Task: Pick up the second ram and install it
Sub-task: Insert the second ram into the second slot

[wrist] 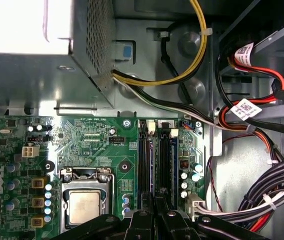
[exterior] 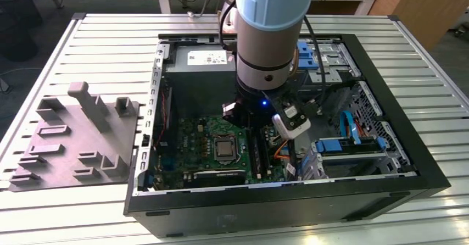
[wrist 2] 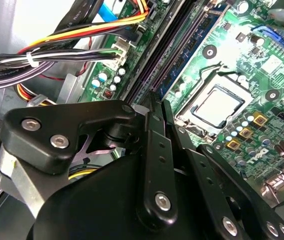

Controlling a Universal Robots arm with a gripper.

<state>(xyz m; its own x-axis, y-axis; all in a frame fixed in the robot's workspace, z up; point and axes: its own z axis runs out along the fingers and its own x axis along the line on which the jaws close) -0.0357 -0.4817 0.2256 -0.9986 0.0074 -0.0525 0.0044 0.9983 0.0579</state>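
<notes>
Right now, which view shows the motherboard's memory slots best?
The first wrist view: the memory slots lie square-on beside the processor socket. The second wrist view shows them slanting, their near ends behind the gripper. In the exterior view they are thin dark strips.

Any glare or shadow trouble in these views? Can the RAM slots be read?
Second wrist view: glare washes out the motherboard beside the CPU socket, and the dark gripper blocks the lower half. First wrist view: the power supply is blown out white; the RAM slots are evenly lit and readable. Exterior view: the case interior lies in shade under the arm.
</notes>
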